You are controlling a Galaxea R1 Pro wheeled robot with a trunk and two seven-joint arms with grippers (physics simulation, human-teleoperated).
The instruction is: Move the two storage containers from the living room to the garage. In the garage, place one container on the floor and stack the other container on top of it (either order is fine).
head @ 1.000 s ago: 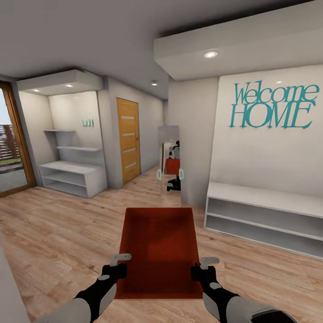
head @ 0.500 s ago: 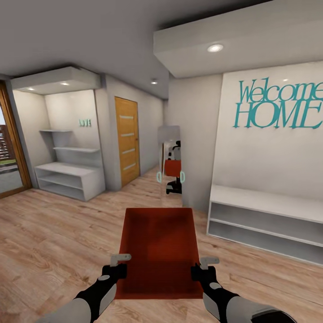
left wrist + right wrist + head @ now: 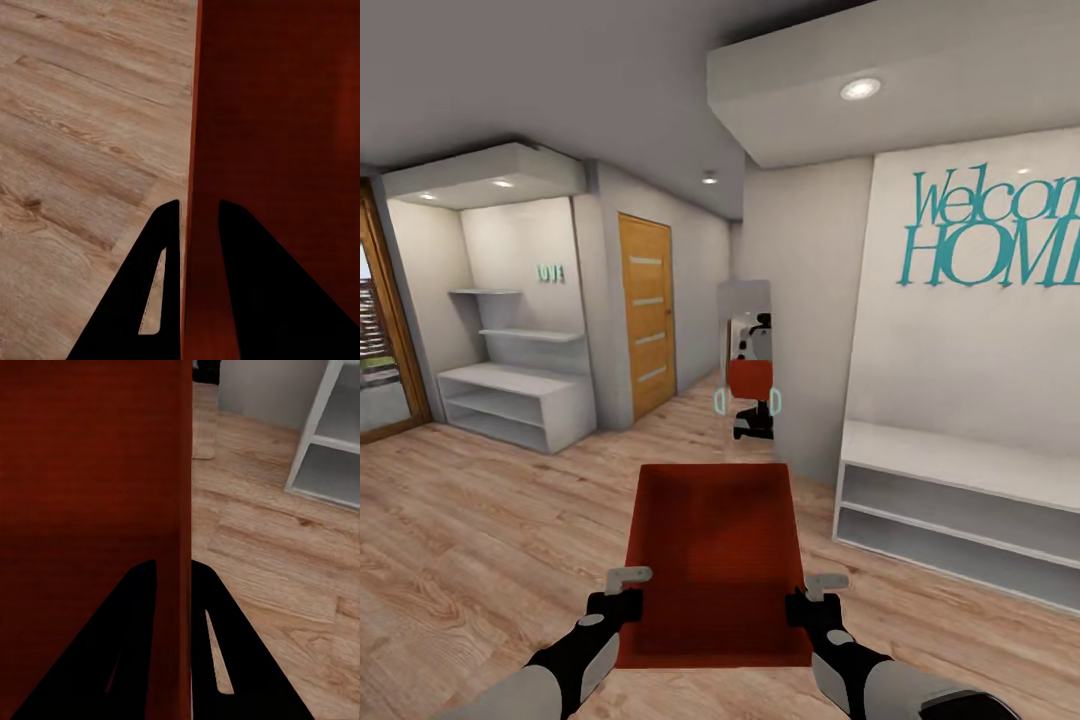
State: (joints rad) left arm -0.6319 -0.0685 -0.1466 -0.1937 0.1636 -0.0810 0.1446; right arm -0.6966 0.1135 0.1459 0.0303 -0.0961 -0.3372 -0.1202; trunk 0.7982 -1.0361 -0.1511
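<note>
While carried: the red-orange rectangular open-top plastic container (image 3: 712, 560) hangs level in front of the robot, above the light wood-plank floor (image 3: 480, 540), one long wall to each arm.
Left gripper (image 3: 622, 596): closed over the container's left wall; in the left wrist view the wall (image 3: 191, 150) runs between the two dark fingers (image 3: 161, 247) with a clear gap to the inner one.
Right gripper (image 3: 812, 600): likewise pinched on the right wall (image 3: 184, 495), one finger (image 3: 139, 615) inside, one outside.
Route: a hallway opening lies ahead, past the orange wooden door (image 3: 645, 315) and the tall mirror (image 3: 748, 370); the low white shelf bench (image 3: 950, 500) stands near on the right.
Doing it well, as I judge: keep both pinches firm and arms at equal height, drive smoothly, and steer left of the bench corner.
Risk: a jolt could let the smooth walls slip.
</note>
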